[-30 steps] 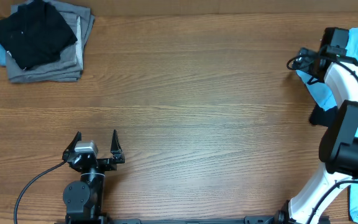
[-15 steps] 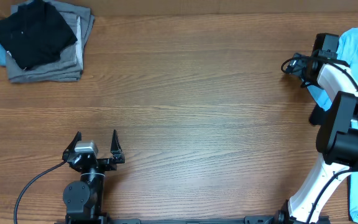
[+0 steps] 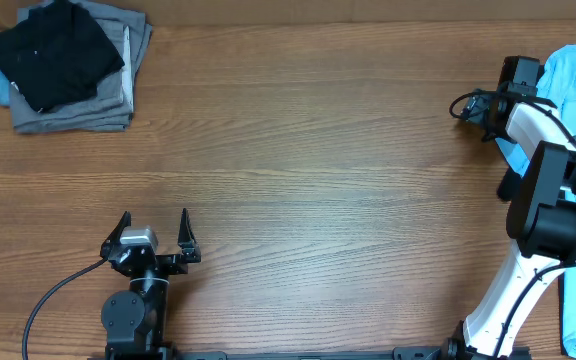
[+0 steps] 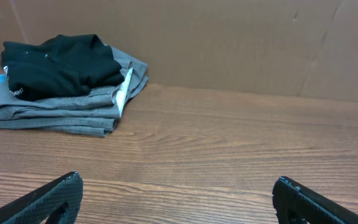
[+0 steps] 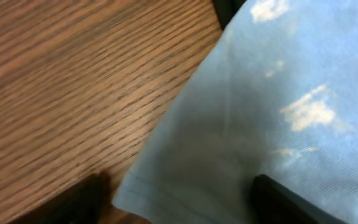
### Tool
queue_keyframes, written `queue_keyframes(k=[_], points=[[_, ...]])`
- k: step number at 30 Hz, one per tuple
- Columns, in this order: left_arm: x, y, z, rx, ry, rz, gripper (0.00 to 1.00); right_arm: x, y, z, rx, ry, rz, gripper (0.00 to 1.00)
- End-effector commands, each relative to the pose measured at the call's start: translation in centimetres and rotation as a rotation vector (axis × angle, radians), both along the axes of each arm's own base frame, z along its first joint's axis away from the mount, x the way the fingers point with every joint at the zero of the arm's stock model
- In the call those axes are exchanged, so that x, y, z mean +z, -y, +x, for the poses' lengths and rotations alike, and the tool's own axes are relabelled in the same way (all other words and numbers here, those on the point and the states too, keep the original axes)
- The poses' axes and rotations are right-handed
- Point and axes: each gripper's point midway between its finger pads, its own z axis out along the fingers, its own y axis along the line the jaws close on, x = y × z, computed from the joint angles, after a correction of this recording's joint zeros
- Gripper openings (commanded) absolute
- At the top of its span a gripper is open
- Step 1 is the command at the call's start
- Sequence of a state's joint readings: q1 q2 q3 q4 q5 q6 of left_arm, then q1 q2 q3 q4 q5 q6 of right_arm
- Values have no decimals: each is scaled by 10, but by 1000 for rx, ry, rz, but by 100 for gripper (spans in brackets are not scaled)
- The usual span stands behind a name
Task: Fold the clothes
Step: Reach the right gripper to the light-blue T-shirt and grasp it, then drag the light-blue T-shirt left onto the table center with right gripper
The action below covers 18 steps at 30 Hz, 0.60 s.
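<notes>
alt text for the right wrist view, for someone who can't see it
Close-up of the hemmed edge of a light blue T-shirt lying on a wood-grain table. The right gripper shows as two dark, blurred fingertips at the bottom, apart, one over bare wood, one over the fabric, the shirt's corner between them.

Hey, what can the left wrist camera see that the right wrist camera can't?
Only the left wrist view: the folded grey garments with a black garment on top, against a cardboard wall. Only the right wrist view: the light blue T-shirt, its hemmed edge close up. Both: the wooden table, plus the dark fingertips of the left hand and right hand, spread apart.
</notes>
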State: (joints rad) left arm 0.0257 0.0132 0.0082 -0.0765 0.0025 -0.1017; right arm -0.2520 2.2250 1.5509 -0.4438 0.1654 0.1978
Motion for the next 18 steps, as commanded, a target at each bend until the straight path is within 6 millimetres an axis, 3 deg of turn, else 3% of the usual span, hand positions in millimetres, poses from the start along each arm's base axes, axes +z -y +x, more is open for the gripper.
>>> queue_keyframes(k=[1,10,14,18], points=[[0,0,0,4,5,13,100,-18,-1,-2,-11,-31,12,70],[0,0,0,4,5,13,100,-13,-5,0,-10,-25,19,4],[0,0,0,4,5,13,100,11,-11,8,-16,22,34,4],[0,0,0,4,5,13,100,58,-15,15,-7,89,21,4]])
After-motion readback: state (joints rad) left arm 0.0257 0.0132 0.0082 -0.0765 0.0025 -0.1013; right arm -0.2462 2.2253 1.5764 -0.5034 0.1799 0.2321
